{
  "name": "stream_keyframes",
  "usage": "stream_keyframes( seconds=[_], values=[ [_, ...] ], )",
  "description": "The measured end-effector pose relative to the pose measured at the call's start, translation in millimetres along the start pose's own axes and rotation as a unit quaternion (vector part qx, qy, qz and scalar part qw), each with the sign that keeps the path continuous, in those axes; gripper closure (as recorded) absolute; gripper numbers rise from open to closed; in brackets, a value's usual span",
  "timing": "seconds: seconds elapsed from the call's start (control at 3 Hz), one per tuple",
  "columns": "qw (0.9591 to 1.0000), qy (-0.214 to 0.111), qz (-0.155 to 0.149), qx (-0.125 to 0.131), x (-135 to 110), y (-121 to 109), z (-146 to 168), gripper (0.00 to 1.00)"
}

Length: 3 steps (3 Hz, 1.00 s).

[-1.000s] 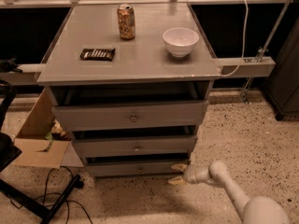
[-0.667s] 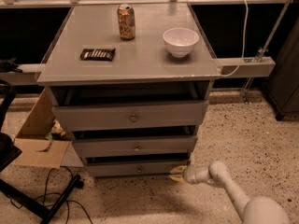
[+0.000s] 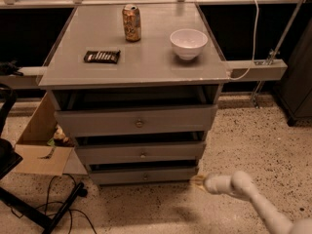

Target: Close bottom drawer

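Observation:
The bottom drawer (image 3: 144, 175) is the lowest and shortest grey front of three in the grey cabinet, with a tiny round metal knob at its centre. It stands out a little from the cabinet body, with a dark gap above it. My gripper (image 3: 197, 181) is at the end of the white arm, low near the floor. It sits at the drawer front's right end, touching or almost touching it.
Above are the mid drawer (image 3: 141, 152) and the tall top drawer (image 3: 136, 121), both slightly out. On the cabinet top are a can (image 3: 131, 22), a white bowl (image 3: 188, 43) and a snack bar (image 3: 102, 56). A cardboard box (image 3: 39, 140) and cables lie at the left.
The arm and gripper have moved a little to the right. The bottom drawer front shows no clear movement.

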<state>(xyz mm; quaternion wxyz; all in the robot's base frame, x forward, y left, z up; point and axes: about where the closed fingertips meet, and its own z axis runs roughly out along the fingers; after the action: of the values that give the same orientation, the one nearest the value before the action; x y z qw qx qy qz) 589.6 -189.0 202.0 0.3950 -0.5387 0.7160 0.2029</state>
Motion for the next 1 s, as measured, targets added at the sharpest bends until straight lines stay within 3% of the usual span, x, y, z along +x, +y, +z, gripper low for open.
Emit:
stream_keyframes(
  seconds=[0.33, 0.67, 1.0],
  values=[
    [0.9923, 0.089, -0.018, 0.084, 16.8, -34.7, -106.4, 1.0],
    [0.9719, 0.182, -0.062, 0.135, 11.3, -56.4, -183.5, 1.0],
    [0.9446, 0.246, -0.136, 0.169, -47.3, -67.0, -247.4, 1.0]
  ],
)
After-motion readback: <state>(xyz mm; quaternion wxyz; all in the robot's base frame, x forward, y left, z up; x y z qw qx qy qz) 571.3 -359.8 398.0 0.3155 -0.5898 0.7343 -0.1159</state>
